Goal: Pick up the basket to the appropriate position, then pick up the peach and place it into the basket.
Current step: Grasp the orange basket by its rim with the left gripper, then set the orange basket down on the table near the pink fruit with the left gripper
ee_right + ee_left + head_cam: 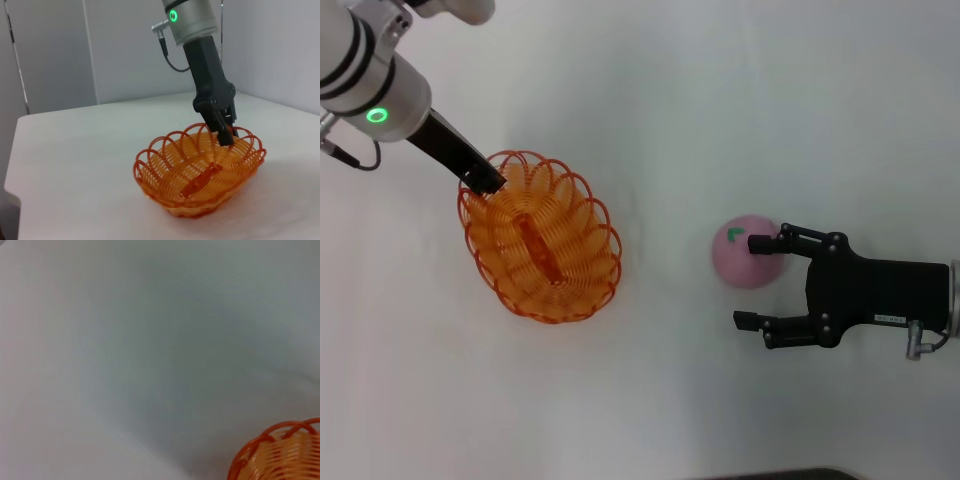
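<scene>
One white table [650,90] is seen, spanning the whole head view and carrying everything else. Two arms are counted, one from the far left and one from the right.

One basket [541,238] is found on the left part of the table: an oval of orange wire with a looped, scalloped rim and a flat orange strip along its bottom. It is seen again in the right wrist view [200,172], sitting flat on the table, and a part of its rim is caught in the left wrist view [280,452]. Nothing is seen inside it.

The left gripper [485,180] is placed at the far-left part of the basket rim, at the end of a dark link below a grey cuff with one green light ring. In the right wrist view [226,134] its fingers are seen drawn narrow together at the rim wire, one tip inside the loops; a grip on the rim is suggested, with the basket resting on the table.

The right gripper [760,282] is held low at the right, its two fingers spread wide and pointing left.

One peach [748,251], pink with a small green leaf mark, is found on the table well to the right of the basket. It is touched or overlapped by the far fingertip [760,242]; the near finger lies apart from it, so the peach is not between them
</scene>
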Controlling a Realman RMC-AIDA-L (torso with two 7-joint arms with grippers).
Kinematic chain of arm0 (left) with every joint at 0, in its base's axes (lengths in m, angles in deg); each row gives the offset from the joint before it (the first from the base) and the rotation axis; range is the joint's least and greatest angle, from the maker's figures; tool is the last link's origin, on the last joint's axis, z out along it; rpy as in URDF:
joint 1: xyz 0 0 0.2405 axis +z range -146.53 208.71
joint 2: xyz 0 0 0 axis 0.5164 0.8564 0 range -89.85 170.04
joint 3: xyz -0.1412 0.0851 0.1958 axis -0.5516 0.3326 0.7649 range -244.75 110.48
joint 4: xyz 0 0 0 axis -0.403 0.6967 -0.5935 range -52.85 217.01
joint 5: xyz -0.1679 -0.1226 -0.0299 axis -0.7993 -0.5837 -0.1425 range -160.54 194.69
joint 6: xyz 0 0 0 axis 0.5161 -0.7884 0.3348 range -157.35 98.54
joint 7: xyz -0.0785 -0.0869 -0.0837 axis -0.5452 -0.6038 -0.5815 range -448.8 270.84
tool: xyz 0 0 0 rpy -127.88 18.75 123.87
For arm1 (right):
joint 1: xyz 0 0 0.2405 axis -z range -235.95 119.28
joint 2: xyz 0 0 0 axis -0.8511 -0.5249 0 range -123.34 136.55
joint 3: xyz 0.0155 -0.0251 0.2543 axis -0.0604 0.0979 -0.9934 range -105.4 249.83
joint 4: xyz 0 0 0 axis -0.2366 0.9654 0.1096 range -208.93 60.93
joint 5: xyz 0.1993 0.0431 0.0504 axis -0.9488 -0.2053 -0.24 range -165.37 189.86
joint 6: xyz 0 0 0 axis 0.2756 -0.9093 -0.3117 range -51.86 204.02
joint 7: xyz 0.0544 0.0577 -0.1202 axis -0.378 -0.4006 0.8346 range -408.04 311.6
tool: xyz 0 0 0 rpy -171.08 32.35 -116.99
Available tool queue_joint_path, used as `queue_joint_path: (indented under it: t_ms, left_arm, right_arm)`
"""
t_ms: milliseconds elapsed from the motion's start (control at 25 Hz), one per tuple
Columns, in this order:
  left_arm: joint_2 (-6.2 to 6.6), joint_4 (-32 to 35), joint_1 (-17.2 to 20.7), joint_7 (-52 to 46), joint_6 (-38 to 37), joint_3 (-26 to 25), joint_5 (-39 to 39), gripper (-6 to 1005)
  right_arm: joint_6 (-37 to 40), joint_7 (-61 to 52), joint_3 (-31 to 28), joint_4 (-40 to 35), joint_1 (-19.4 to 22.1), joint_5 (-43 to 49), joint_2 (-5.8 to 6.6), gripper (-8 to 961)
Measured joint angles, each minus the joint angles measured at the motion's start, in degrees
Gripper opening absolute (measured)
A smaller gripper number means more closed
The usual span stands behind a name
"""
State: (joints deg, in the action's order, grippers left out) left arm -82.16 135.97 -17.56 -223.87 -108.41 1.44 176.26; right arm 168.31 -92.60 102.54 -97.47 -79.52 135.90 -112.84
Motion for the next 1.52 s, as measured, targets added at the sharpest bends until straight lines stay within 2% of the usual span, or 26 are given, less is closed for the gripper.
queue_joint_path:
  t_ms: [280,560,800,1080,1320,1520]
  left_arm:
    - [0.45,0.02,-1.20,-2.51,-5.46,-6.66,-0.21,147]
    - [0.47,0.00,-1.77,-3.61,-13.16,-18.97,-1.00,94]
    - [0.16,-0.21,-0.51,-3.98,-17.01,-25.92,-4.51,75]
    - [0.41,-0.15,2.66,-6.61,-18.22,-28.14,-8.34,70]
    - [-1.13,-0.06,7.50,-10.06,-14.98,-29.17,-10.67,69]
    - [-1.60,-0.23,11.75,-12.37,-12.14,-29.45,-15.19,68]
  right_arm:
    - [0.18,0.00,-0.64,0.00,0.00,0.00,0.00,942]
    - [0.28,0.00,-1.24,0.00,-0.13,0.01,0.00,942]
    - [0.32,0.00,-1.33,0.00,-0.53,0.01,0.00,941]
    - [0.32,0.00,-1.34,0.00,-0.62,0.01,0.00,941]
    - [0.32,0.00,-2.06,0.00,-0.48,0.01,0.00,941]
    - [0.31,0.00,-2.21,0.00,-0.41,0.00,0.06,941]
